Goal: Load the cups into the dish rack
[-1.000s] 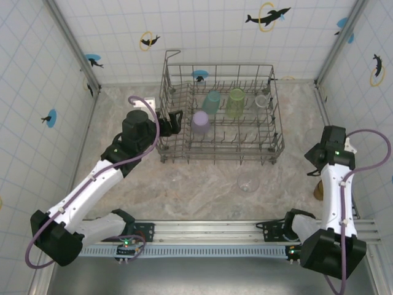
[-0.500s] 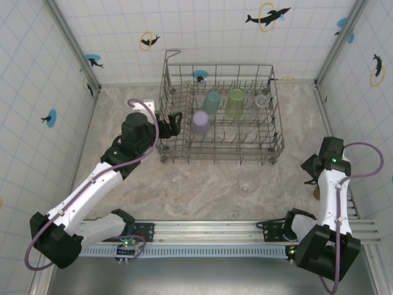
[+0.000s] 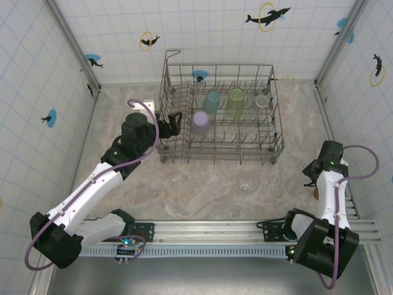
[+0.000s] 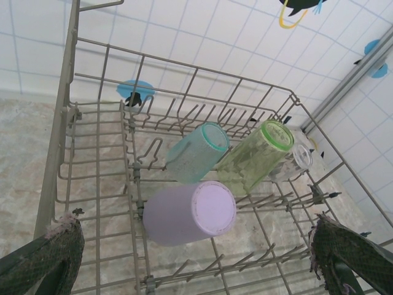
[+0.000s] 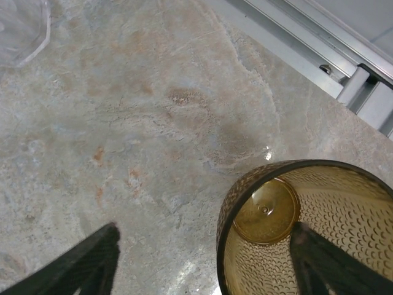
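My right jaws stand apart, tips down over the amber cup (image 5: 270,212). It sits mouth up on the counter (image 5: 153,123), well off the right end of the dish rack (image 3: 215,147) and toward its front. One finger seems to hang inside the mouth, and the outer finger (image 5: 86,264) is over bare counter, so the cup's wall lies between them. I judge that is the way to take a thin tumbler, pinched by the rim. Nothing is clamped yet, and a gap shows between the outer finger and the wall.

My left jaws are spread wide and empty at the rack's left end, looking in across it. Inside, the lavender cup (image 4: 190,215), the teal cup (image 4: 196,153) and the lime green cup (image 4: 258,150) lean on the tines with their bases turned up. I take it they lean that way to drain and stay put. A clear cup (image 4: 296,163) is tucked beside the green one. Another clear cup (image 3: 247,183) waits on the counter just in front of the rack.
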`<move>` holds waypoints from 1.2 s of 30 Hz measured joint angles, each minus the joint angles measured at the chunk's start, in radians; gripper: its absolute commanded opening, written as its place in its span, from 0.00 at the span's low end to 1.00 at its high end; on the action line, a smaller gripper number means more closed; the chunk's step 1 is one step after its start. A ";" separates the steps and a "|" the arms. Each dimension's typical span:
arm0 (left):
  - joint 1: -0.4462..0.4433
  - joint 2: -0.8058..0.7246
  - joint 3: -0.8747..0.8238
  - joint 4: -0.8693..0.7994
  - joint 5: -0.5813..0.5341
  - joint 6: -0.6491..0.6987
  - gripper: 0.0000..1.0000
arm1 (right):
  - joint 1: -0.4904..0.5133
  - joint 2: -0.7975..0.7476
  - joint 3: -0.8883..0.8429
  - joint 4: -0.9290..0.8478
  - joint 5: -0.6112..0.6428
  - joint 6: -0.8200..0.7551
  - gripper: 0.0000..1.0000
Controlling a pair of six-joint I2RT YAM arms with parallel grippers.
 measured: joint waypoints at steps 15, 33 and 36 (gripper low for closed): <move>0.000 0.000 -0.009 0.000 -0.023 0.004 0.97 | -0.026 0.086 -0.014 0.056 -0.002 -0.019 0.26; 0.000 0.000 -0.009 0.000 -0.045 0.004 0.97 | -0.037 -0.010 0.029 0.055 -0.087 -0.016 0.00; 0.000 0.005 -0.009 -0.001 -0.047 0.004 0.97 | -0.037 -0.039 0.055 0.048 -0.106 -0.016 0.00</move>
